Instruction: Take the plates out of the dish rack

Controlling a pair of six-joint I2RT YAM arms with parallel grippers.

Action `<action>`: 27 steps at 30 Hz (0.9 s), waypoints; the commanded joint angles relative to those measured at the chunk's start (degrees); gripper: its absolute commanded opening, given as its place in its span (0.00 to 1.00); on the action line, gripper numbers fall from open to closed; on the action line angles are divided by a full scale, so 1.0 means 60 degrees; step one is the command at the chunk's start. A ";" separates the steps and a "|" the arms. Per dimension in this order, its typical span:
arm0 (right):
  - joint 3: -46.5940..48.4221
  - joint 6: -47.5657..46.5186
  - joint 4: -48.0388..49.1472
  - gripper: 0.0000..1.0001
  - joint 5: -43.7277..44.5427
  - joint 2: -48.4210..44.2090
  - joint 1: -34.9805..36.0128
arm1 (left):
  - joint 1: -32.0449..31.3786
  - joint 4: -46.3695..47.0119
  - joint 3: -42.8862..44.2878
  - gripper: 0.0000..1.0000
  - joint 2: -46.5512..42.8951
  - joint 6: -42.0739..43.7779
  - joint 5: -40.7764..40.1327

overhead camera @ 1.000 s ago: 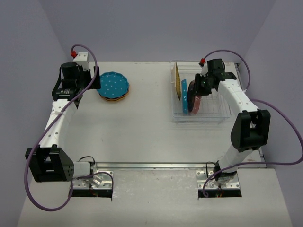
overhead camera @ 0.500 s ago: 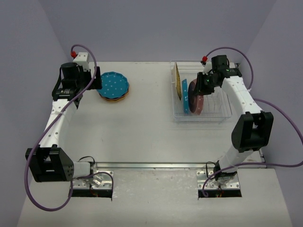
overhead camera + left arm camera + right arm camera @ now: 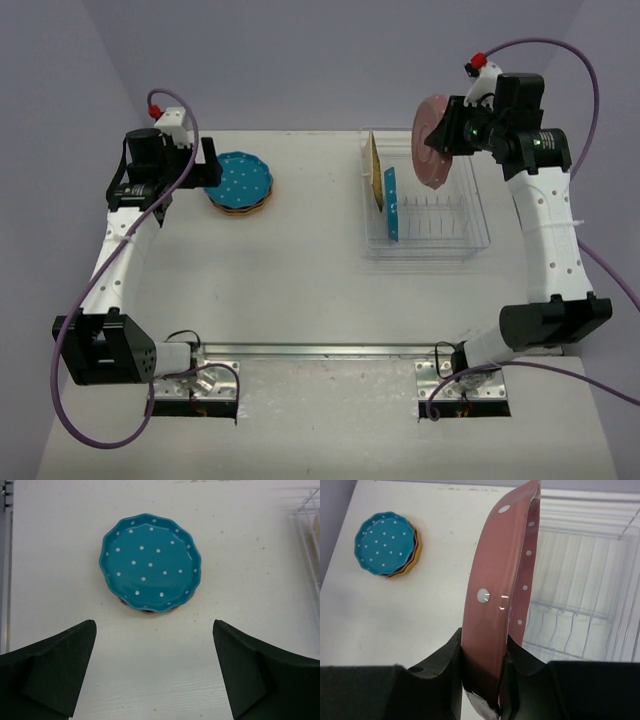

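Above the dish rack (image 3: 472, 243), the right tool (image 3: 457, 131) clamps the rim of the pink plate (image 3: 431, 142), held on edge in the air. A yellow plate (image 3: 374, 170) and a teal plate (image 3: 391, 206) stand upright at the rack's left end. The left tool (image 3: 154, 666) hangs with fingers spread wide just beside the teal-topped stack (image 3: 240, 182) on the desk (image 3: 290, 270).

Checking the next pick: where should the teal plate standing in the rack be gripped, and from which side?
Probably best to grip the teal plate by its top rim, coming down from above, one pincer finger on each face. It stands on edge between the dividers of the dish rack, with the yellow plate close beside it, so only its upper edge is free.
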 commanded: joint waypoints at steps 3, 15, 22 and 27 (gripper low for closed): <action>-0.0252 -0.2259 0.2266 0.00 -0.1371 -0.1359 0.0756 | -0.0051 -0.0021 0.0917 1.00 -0.0418 -0.0783 0.3782; -0.5465 -1.0962 0.6282 0.00 0.1152 -0.4821 0.6308 | 0.0115 0.1233 0.0457 0.98 -0.0412 -0.3364 0.9215; -0.9585 -1.6398 0.9626 0.00 0.0797 -0.6579 0.8088 | 0.0183 0.1602 0.0064 0.93 0.0073 -0.3979 1.0582; -1.1403 -1.7996 1.1136 0.00 -0.0303 -0.7083 0.8175 | 0.0036 -0.1476 0.0485 0.91 0.0730 -0.1251 1.0099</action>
